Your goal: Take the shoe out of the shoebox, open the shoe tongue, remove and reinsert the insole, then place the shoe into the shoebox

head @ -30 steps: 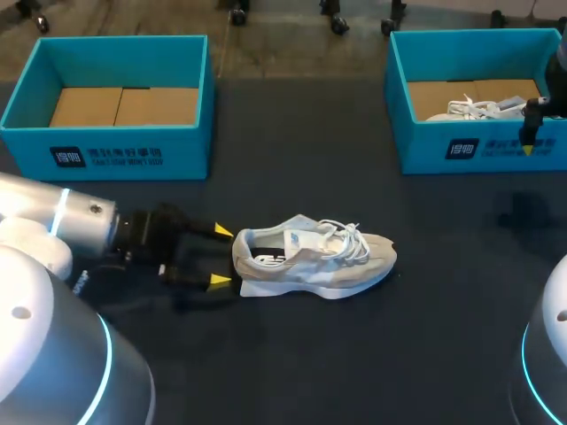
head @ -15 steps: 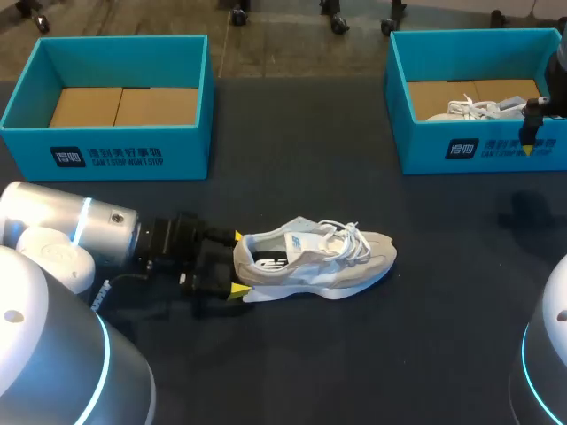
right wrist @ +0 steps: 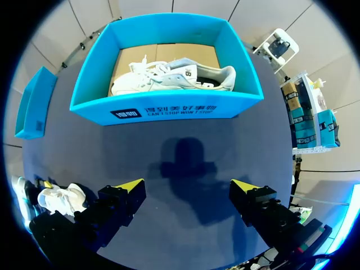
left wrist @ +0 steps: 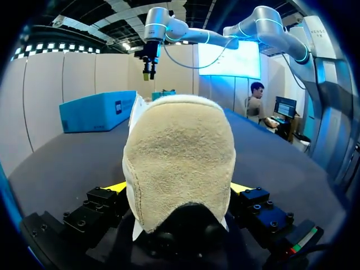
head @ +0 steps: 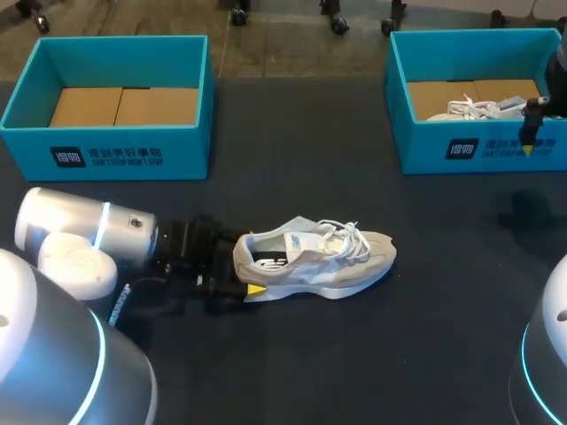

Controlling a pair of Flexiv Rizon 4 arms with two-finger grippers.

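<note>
As the left gripper [head: 245, 264] is brought up to the heel, the shoe [head: 314, 257] lies out of its box, midway between the table's side edges.
On the dark table [head: 292, 363], blue shoeboxes stand at the far corners: the left shoebox [head: 115, 152] shows its cardboard floor, the right shoebox [head: 483, 150] holds a second shoe [head: 478, 108]. Within the last second the left gripper has been pushed forward, and its fingers [head: 255, 289], apart, now straddle the heel; no clamp is shown yet. The right gripper [head: 529, 142] is held spread at the right shoebox's front wall. Removal is judged done; the heel is likely being steadied so the tongue can be opened.
</note>
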